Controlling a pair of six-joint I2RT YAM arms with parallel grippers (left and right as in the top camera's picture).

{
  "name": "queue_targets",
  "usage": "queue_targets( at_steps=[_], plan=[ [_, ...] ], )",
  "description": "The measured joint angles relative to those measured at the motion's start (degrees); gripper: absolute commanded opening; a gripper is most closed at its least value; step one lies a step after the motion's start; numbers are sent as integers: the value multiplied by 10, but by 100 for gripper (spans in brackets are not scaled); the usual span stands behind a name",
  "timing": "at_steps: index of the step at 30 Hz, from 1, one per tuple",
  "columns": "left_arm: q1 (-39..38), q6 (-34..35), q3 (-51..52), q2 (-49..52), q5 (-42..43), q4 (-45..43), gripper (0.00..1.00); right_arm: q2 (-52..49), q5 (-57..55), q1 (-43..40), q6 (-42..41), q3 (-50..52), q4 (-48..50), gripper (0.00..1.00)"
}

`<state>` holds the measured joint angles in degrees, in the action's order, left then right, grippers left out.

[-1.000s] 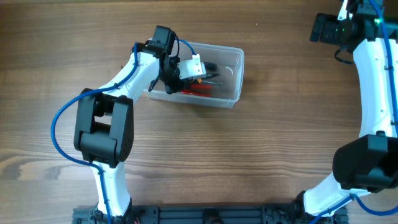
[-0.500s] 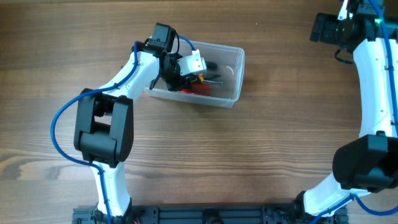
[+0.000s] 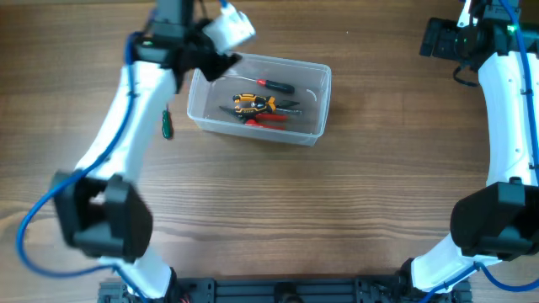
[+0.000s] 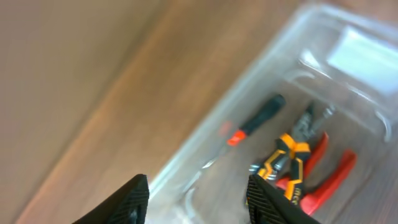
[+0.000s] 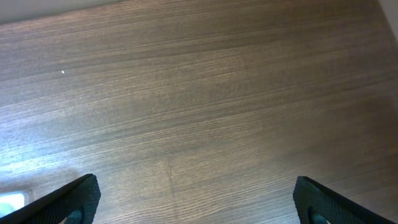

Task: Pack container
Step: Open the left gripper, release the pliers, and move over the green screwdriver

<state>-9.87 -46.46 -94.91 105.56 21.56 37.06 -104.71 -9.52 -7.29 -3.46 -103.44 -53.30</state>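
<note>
The clear plastic container [image 3: 316, 80] stands at the back of the table, left of centre. In it lie a red-and-black screwdriver [image 3: 274, 85], orange-and-black pliers [image 3: 253, 104] and red-handled pliers [image 3: 268, 120]. My left gripper [image 3: 217, 64] is raised over the container's back left corner, open and empty. In the left wrist view the open fingers [image 4: 200, 202] frame the container's wall [image 4: 249, 87], with the screwdriver [image 4: 255, 119], the orange pliers [image 4: 287, 160] and the red pliers [image 4: 334, 177] beyond. My right gripper [image 3: 428, 38] is open and empty at the far back right.
A green-handled screwdriver [image 3: 166, 123] lies on the wood table just left of the container. The right wrist view shows bare wood between the open fingers [image 5: 199, 202], with a pale object at the lower left edge [image 5: 11, 200].
My left gripper has come up out of the container and swung back and left, empty. The orange pliers now lie in the container. The right arm has not moved.
</note>
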Motion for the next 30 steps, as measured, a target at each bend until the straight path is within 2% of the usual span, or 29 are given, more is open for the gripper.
queue_targets(
  at_steps=[3, 6, 8, 10, 11, 15, 21, 30],
  plan=[
    [29, 66, -1, -42, -20, 21, 42, 0, 0, 0, 0, 0, 0, 100],
    [58, 123, -5, -64, -48, 61, 43, 0, 0, 0, 0, 0, 0, 100],
    [83, 178, -6, -69, -81, 107, 45, 0, 0, 0, 0, 0, 0, 100],
    [106, 233, -6, -68, -104, 151, 63, 0, 0, 0, 0, 0, 0, 100],
    [120, 266, -6, -66, -114, 181, 68, 0, 0, 0, 0, 0, 0, 100],
    [160, 383, -3, -52, -135, 238, 64, 0, 0, 0, 0, 0, 0, 100],
    [170, 487, 45, -25, -143, 233, 65, 0, 0, 0, 0, 0, 0, 100],
    [167, 546, 160, 5, -145, 157, 66, 0, 0, 0, 0, 0, 0, 100]
  ],
)
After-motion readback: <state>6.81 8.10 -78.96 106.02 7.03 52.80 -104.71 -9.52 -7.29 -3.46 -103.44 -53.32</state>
